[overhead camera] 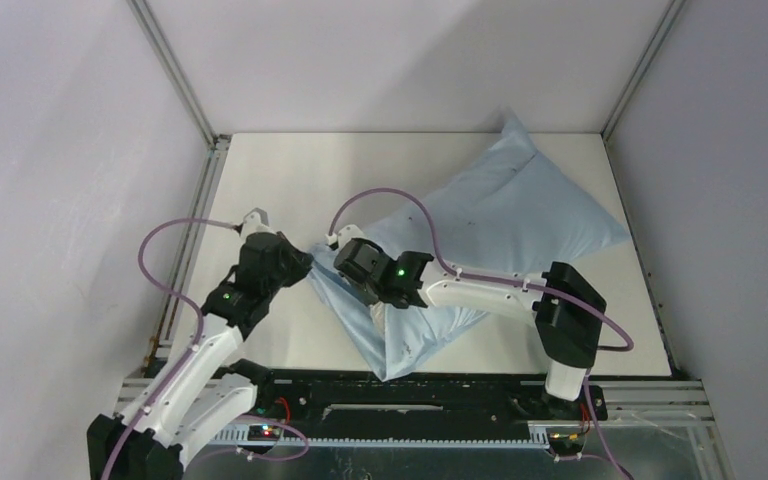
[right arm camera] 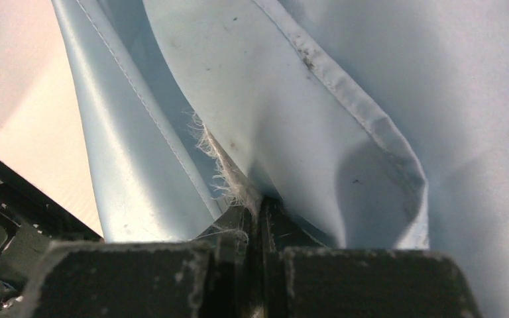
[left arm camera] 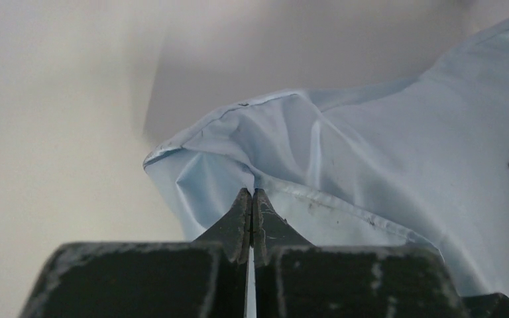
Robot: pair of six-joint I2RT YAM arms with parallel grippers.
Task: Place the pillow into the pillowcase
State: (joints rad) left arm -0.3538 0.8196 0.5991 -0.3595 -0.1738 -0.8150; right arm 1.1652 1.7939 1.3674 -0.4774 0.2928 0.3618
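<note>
The table (overhead camera: 280, 180) lay bare on my left, open to pass. The plump pillowcase (overhead camera: 505, 215) blocked the right half diagonally, up to the back wall (overhead camera: 400, 60), and my right arm (overhead camera: 485, 290) lay across its near end.

The table (overhead camera: 290, 190) is a pale, cream-white slab, walled on the left, right and far sides, with a black rail along its near edge. The pillowcase (overhead camera: 505, 215), light blue, speckled and plumply filled, lies slantwise across the right half. One corner pokes up at the far edge by the back wall. The wrinkled opposite end reaches almost to the near edge.
</note>
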